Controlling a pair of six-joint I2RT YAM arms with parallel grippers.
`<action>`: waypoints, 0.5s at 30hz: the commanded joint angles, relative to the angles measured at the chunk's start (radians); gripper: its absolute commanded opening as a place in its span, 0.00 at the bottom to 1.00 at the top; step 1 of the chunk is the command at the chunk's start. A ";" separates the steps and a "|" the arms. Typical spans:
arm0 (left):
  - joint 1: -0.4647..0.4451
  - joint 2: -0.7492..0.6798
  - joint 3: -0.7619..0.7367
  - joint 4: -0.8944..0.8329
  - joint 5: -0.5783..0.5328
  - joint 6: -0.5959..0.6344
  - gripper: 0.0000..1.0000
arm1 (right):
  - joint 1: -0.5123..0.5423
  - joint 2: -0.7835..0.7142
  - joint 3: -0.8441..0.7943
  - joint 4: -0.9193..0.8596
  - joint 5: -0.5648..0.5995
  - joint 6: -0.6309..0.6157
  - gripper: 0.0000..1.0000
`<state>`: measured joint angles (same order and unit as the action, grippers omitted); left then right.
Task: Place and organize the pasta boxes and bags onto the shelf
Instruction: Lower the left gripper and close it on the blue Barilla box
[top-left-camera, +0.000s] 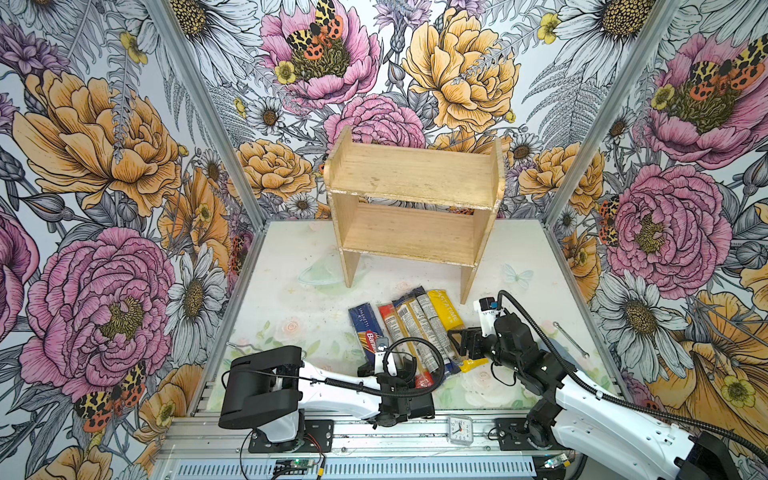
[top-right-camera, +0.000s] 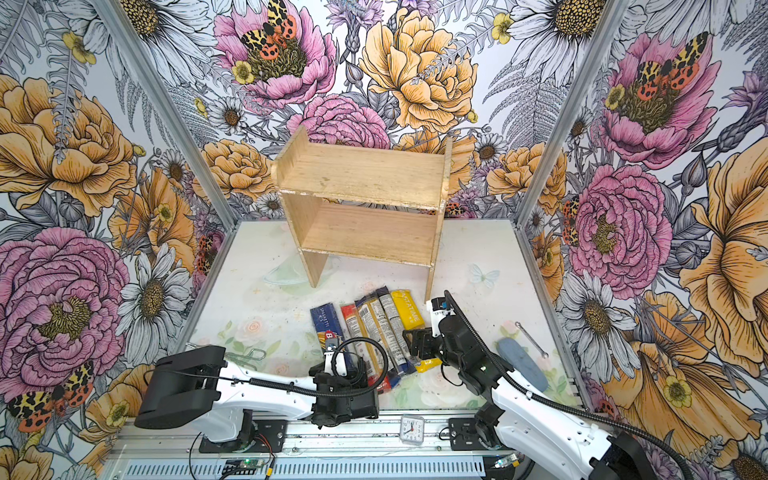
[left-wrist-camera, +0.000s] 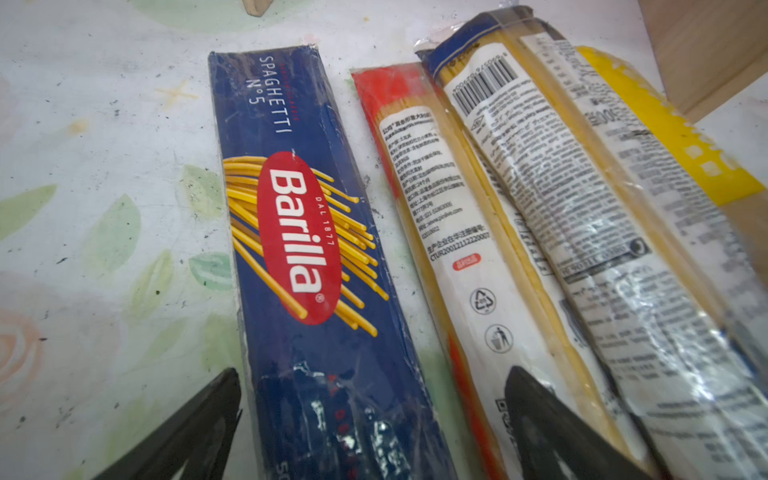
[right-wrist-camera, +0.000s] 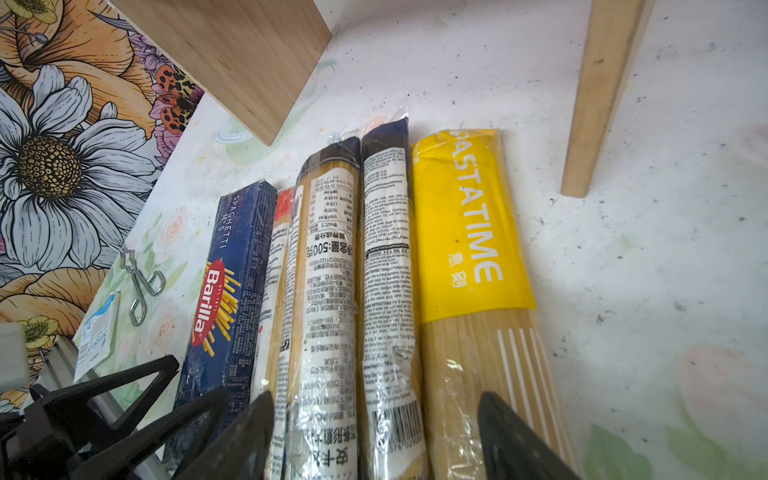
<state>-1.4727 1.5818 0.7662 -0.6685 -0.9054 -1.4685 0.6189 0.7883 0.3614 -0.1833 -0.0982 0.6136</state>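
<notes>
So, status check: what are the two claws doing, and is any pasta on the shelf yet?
Both grippers open: left gripper over the Barilla box, right gripper over the clear packs. Shelf bare; all five packs on table. Nothing between them.

The shelf (top-left-camera: 415, 174) is bare, matt, unpainted wood. The Barilla box (left-wrist-camera: 307, 232) and spaghetti bags (right-wrist-camera: 320, 299) wear glossy, crinkled clear plastic. The surface (top-left-camera: 291, 299) looks matt and scuffed.

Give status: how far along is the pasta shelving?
Done: nothing; both tiers of the shelf are bare. In hand: nothing; the left gripper is open over the Barilla box, the right gripper open over the clear packs. To do: all five, including the red-ended pack and yellow pack, lie on the table.
</notes>
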 joint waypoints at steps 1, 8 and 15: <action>-0.008 0.010 0.025 -0.040 0.045 -0.027 0.99 | 0.008 -0.013 0.016 0.005 -0.002 0.015 0.78; -0.051 0.024 0.007 -0.056 0.065 -0.144 0.99 | 0.010 -0.056 -0.013 0.004 0.012 0.028 0.78; -0.032 0.011 -0.056 -0.054 0.103 -0.239 0.99 | 0.008 -0.046 -0.007 0.004 0.029 0.036 0.77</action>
<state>-1.5200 1.6012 0.7437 -0.7052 -0.8436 -1.6306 0.6189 0.7444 0.3599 -0.1841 -0.0940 0.6395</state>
